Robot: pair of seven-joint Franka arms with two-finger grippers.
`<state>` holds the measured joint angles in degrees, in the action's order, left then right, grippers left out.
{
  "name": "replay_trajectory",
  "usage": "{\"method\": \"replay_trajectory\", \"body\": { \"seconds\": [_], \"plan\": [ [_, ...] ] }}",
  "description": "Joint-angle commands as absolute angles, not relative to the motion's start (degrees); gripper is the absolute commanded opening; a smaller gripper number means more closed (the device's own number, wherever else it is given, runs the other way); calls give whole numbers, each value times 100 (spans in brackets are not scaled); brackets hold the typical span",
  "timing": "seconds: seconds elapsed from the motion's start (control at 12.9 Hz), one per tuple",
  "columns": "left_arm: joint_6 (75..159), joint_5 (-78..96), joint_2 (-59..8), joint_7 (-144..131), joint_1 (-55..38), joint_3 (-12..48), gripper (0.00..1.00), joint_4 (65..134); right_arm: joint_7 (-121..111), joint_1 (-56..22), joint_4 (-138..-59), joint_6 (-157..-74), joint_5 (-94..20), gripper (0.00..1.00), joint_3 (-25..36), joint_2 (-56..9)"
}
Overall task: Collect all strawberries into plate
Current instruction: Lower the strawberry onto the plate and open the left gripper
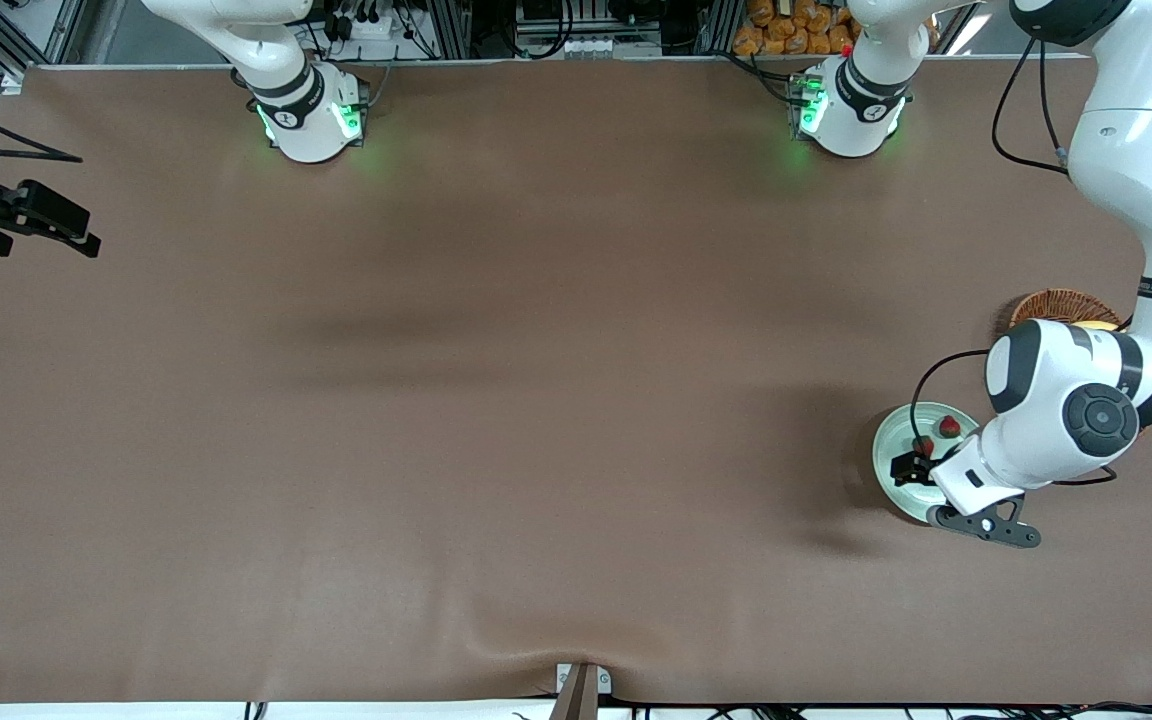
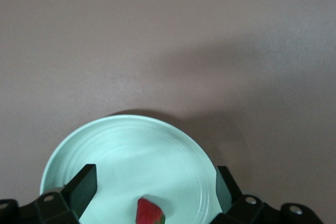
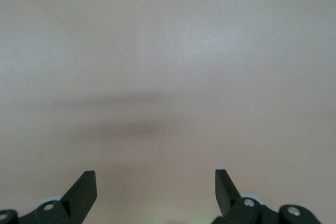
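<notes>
The pale mint-green plate (image 1: 898, 432) lies toward the left arm's end of the table. One strawberry (image 1: 949, 427) lies on it, and a second red berry (image 1: 926, 447) shows right beside my left gripper (image 1: 911, 463). The left gripper hangs low over the plate with its fingers wide open. In the left wrist view (image 2: 155, 182) a strawberry (image 2: 150, 213) lies on the plate (image 2: 131, 145) between the open fingers, not gripped. A third strawberry is not in view. My right gripper (image 1: 46, 218) waits open and empty over bare table at the right arm's end, as the right wrist view (image 3: 155, 182) shows.
A brown wicker basket (image 1: 1061, 303) stands beside the plate, farther from the front camera, mostly hidden by the left arm. A yellow thing (image 1: 1098, 325) shows at its edge. Brown cloth covers the table (image 1: 536, 400).
</notes>
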<state>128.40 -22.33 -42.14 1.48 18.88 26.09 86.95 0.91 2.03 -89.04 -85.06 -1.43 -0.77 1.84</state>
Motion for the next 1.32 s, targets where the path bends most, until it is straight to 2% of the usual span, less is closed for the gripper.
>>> {"method": "replay_trajectory", "body": {
  "seconds": [0.0, 0.7, 1.09, 1.24],
  "plan": [
    [12832, -2347, -4149, 44, 1784, 2610, 100, 8613, 79, 237, -8736, -8446, -88, 100, -88, 105],
    [12832, -2294, -4043, 132, 1785, 2558, 100, 8596, 88, 229, -8736, -8446, -97, 100, -88, 105],
    [12841, -1856, -3841, 114, 1284, 1864, 100, 8403, 88, 202, -8736, -8438, -97, 100, -88, 105],
    [12841, -1653, -3596, 88, 794, 1374, 100, 8394, 88, 211, -8736, -8438, -97, 100, -88, 105]
  ]
}}
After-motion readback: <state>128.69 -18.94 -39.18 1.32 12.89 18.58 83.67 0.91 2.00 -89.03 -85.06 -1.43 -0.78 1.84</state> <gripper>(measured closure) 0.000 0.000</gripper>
